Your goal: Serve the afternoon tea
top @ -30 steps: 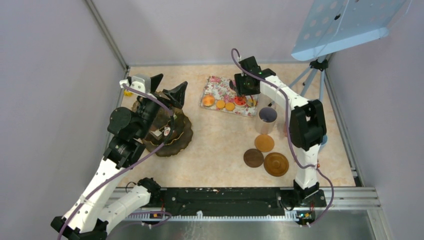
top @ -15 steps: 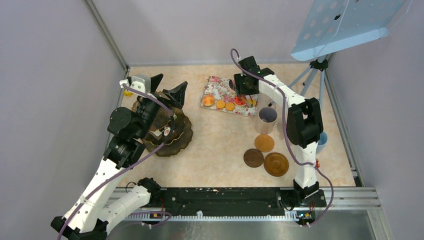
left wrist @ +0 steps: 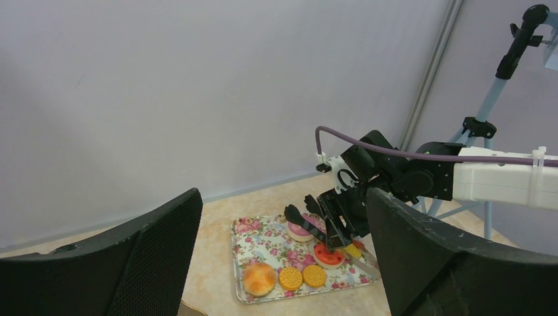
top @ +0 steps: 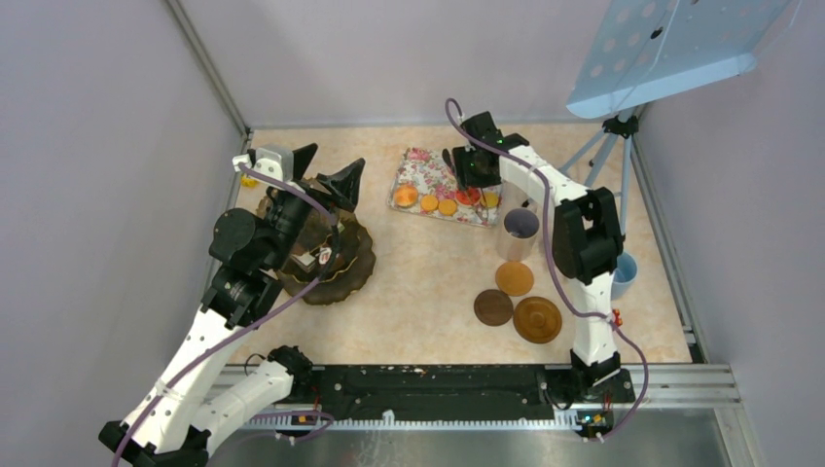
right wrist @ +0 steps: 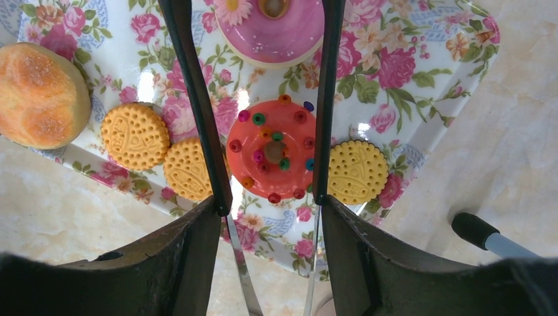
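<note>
My right gripper [right wrist: 270,204] holds the black tongs [right wrist: 197,99], whose two arms straddle a red toy cake with coloured beads [right wrist: 273,150] on the rose-patterned tray [right wrist: 428,59]. A pink doughnut cake [right wrist: 279,23], a golden bun [right wrist: 39,95] and three round orange biscuits [right wrist: 135,136] [right wrist: 187,168] [right wrist: 357,172] also lie on the tray. In the top view the right gripper [top: 477,165] hangs over the tray's right half. A lilac mug [top: 520,232] stands just in front of the tray. My left gripper [left wrist: 283,197] is open and holds nothing, raised at the left.
A dark brown tiered stand [top: 345,268] sits under the left arm. Three brown round discs [top: 515,278] [top: 493,307] [top: 537,319] lie front right. A light-blue mug [top: 626,270] is to the right of the right arm. A tripod with a blue perforated board [top: 671,49] occupies the back right corner.
The right arm's elbow has swung slightly left and the gripper with the tongs has edged a little leftward over the tray. The left arm has not moved.
</note>
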